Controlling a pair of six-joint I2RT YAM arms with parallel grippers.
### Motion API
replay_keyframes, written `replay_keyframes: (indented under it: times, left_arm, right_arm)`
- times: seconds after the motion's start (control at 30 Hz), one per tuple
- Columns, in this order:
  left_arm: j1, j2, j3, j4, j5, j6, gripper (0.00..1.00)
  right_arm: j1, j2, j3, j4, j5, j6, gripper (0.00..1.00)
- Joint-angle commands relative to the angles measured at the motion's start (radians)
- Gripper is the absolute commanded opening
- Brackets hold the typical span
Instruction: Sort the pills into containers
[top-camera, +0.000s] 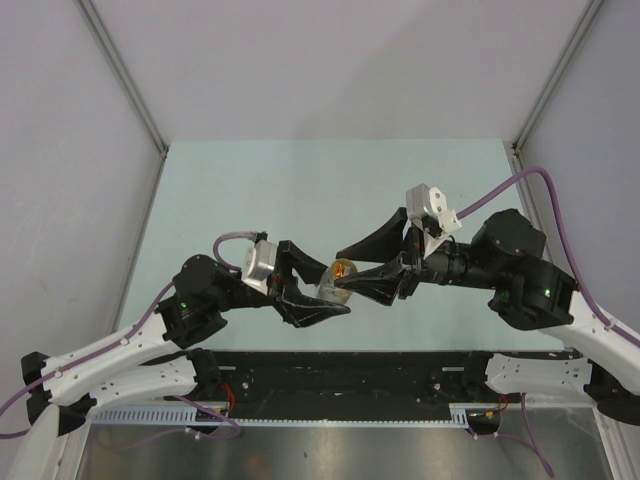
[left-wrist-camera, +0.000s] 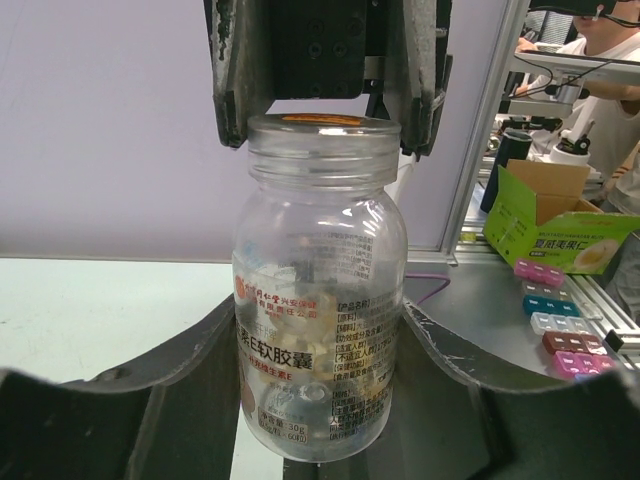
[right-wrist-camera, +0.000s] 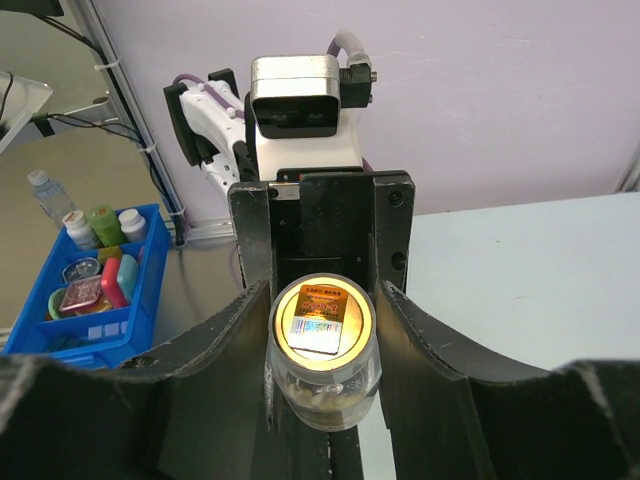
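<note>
Left fingers (left-wrist-camera: 190, 370) clamp the clear bottle (left-wrist-camera: 320, 260) above the bench (top-camera: 300, 180); right fingers (right-wrist-camera: 420, 350) close on its neck. Tan pills (left-wrist-camera: 300, 335) lie inside the bottle; a dark red pill box (left-wrist-camera: 568, 343) sits well right of it.

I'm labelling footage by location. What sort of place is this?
Probably a robotics lab cell: a table walled by plain panels on aluminium framing, a blue bin of bottles beside it, and coloured pill boxes on a side bench.
</note>
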Motion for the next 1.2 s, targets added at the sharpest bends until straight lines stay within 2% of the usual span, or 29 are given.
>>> replay_keyframes:
  times: [0.0,0.23,0.6,1.17]
  left_arm:
    - [0.009,0.001,0.002,0.038,-0.070,-0.021,0.00]
    - [0.008,0.001,-0.003,0.038,-0.075,-0.024,0.01]
    - [0.009,0.000,0.002,0.038,-0.067,-0.024,0.00]
    - [0.009,-0.005,-0.001,0.040,-0.060,-0.026,0.00]
  right_arm:
    - [0.035,-0.011,-0.002,-0.001,-0.103,0.012,0.49]
    - [0.043,-0.013,-0.002,-0.007,-0.109,0.005,0.59]
    - [0.052,-0.010,0.000,-0.038,-0.054,-0.011,0.58]
    - [0.066,-0.008,-0.002,-0.067,0.078,-0.041,0.63]
